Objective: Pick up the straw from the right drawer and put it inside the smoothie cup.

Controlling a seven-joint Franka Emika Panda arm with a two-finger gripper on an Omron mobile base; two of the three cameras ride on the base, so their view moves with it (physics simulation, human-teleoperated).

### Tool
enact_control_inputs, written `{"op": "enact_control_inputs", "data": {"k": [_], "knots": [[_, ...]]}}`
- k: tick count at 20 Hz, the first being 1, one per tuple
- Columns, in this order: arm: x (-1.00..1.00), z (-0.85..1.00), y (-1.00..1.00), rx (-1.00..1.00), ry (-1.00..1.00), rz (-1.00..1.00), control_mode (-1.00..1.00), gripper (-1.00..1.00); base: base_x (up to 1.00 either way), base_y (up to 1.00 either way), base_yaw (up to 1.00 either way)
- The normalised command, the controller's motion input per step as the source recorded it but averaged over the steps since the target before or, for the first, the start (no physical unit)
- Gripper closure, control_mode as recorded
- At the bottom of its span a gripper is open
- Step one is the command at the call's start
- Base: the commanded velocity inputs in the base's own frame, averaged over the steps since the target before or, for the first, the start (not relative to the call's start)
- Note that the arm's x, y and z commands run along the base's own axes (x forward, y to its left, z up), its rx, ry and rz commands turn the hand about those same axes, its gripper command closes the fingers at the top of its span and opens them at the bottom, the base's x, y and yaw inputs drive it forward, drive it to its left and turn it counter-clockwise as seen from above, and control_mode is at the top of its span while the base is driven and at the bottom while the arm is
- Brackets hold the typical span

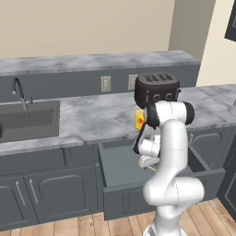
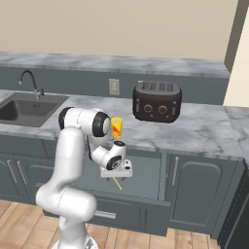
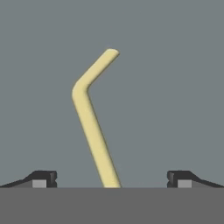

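One pale-yellow straw (image 3: 92, 127), bent near its top, lies flat on the grey floor of the right drawer (image 1: 120, 167), and the drawer stands pulled out from under the marble counter (image 2: 204, 131). Hanging directly over it is the gripper (image 3: 111, 179), jaws spread wide, one dark tip on each side of the straw, neither touching it, nothing held. Up on the counter, at the near edge just behind the arm, sits the smoothie cup (image 2: 116, 127), upright. Beyond it the black toaster (image 2: 157, 101); far left, the sink (image 1: 28, 120)
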Motion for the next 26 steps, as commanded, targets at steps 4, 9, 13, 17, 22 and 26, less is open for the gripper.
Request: {"op": "enact_control_inputs", "data": {"k": [4,9,13,17,22,26], "knots": [[0.07,-0.38,0.00,0.00,-0.03,0.00,-1.00,-1.00,0.00,0.00,0.00],[0.00,-0.46,0.00,0.00,-0.04,0.00,-1.00,-1.00,0.00,0.00,0.00],[-0.16,-0.55,-0.06,0.00,-0.01,0.00,-1.00,1.00,0.00,0.00,0.00],[-0.72,-0.64,-0.19,0.00,0.00,-0.01,-1.00,1.00,0.00,0.00,0.00],[-0.89,-0.66,-0.21,0.00,0.00,-0.01,-1.00,1.00,0.00,0.00,0.00],[-0.67,-0.37,-0.11,0.00,0.00,0.00,-1.00,1.00,0.00,0.00,0.00]]}}
